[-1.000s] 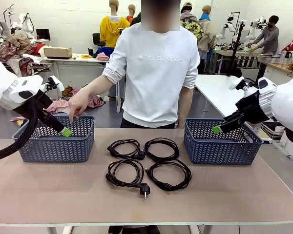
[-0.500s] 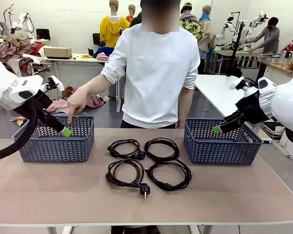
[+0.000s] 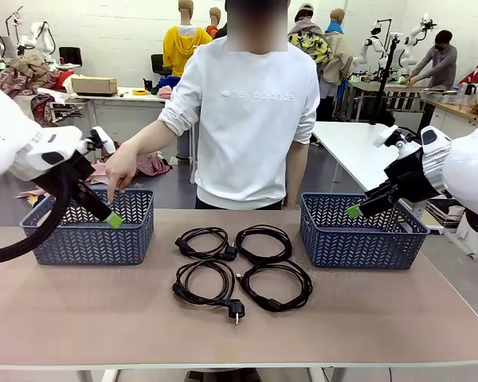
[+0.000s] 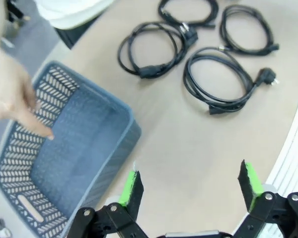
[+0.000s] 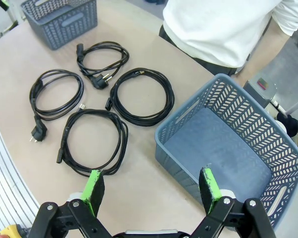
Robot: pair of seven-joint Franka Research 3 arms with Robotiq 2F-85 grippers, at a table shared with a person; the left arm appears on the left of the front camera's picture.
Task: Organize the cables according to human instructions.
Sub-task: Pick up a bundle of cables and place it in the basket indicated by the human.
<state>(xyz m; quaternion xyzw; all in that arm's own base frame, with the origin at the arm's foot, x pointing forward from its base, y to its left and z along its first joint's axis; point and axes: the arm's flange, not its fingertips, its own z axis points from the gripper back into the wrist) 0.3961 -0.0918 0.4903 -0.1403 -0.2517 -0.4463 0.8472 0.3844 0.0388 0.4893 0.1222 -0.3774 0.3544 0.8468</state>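
- Front view: four coiled black cables [image 3: 226,253] lie in a two-by-two cluster at the middle of the bench [image 3: 103,318], none of them held. The near-left coil's plug points toward the robot's side.
- Left basket [image 3: 88,239] and right basket [image 3: 358,243], both blue, stand on either side of the cluster, apart from it.
- A person's hand [image 3: 121,171] points one finger down into the left basket at its far rim.
- Left pincer [image 3: 111,217] hangs over the left basket, close to that finger. In the left wrist view its green pads stand wide apart with nothing between them.
- Right pincer [image 3: 353,211] hovers by the right basket's near side, likewise spread wide and gripping nothing.
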